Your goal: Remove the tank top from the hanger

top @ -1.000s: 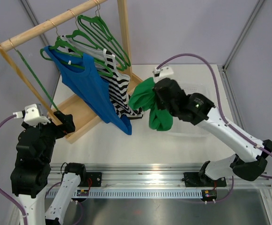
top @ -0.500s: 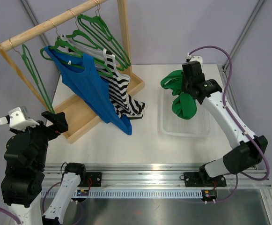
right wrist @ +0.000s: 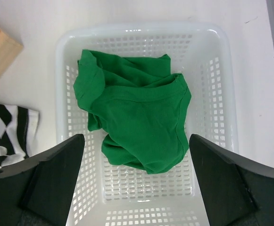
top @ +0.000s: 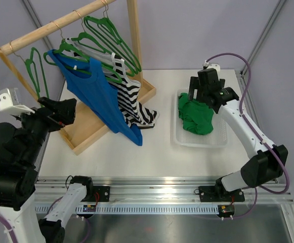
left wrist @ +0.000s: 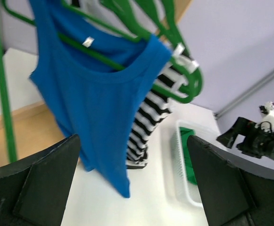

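**Green tank top off hanger, lying in basket**

Green tank top [right wrist: 137, 127] crumpled in a loose heap, right of centre in top view, centre of right wrist view. Lies inside white plastic basket [right wrist: 61, 94], covering the middle of its floor, neck and arm-hole hems visible on top. Nothing grips it. Bare green hanger [top: 35, 63] hangs from wooden rail [top: 50, 28], upper left of top view, no garment on it, well apart from the top.

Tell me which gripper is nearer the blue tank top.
Left. The left gripper is close to the blue tank top, on its left; the right gripper is above the basket, well off to its right.
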